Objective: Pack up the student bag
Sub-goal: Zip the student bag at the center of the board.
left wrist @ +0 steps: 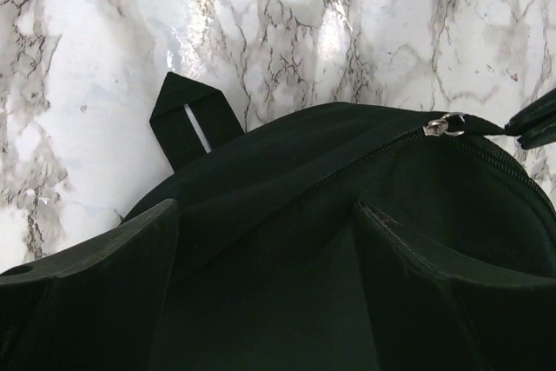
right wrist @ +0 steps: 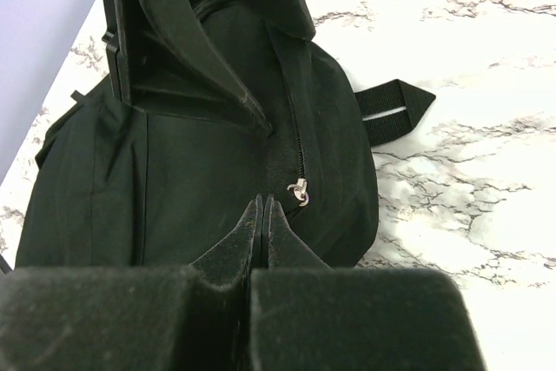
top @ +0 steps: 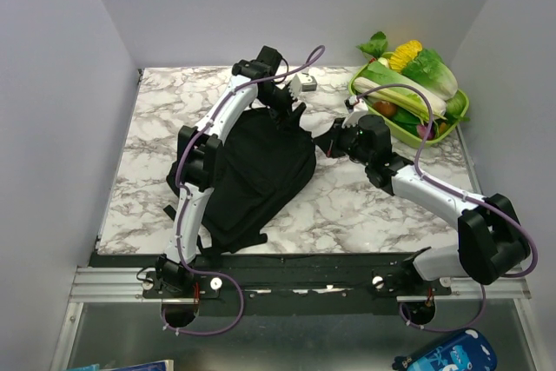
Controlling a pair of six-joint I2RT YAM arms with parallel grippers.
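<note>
The bag (top: 252, 180) lies flat on the left half of the worktop (top: 373, 206). Its lower end is close to the near edge and its rounded top points toward the middle of the far side. A webbing loop (left wrist: 178, 123) at that top end lies flat on the marble.

The left arm reaches out over the bag. The left hand (left wrist: 265, 215) hangs above the bag's top end with its fingers (right wrist: 187, 49) spread wide apart. Only bag fabric shows beneath them and nothing is gripped.

The right arm comes in from the near right corner. The right hand (right wrist: 263, 204) is at the bag's far right edge with its fingers pressed tight together. No gap shows between them and the zip pull's black tab is pinched there. Its tips sit just beside the silver zip pull (right wrist: 300, 190). The zip line runs on past the pull along the curve of the bag; I cannot tell whether it is done up.

A green tray (top: 460, 110) piled with vegetables (top: 417, 71) stands at the far right corner of the worktop, well apart from the bag.
</note>
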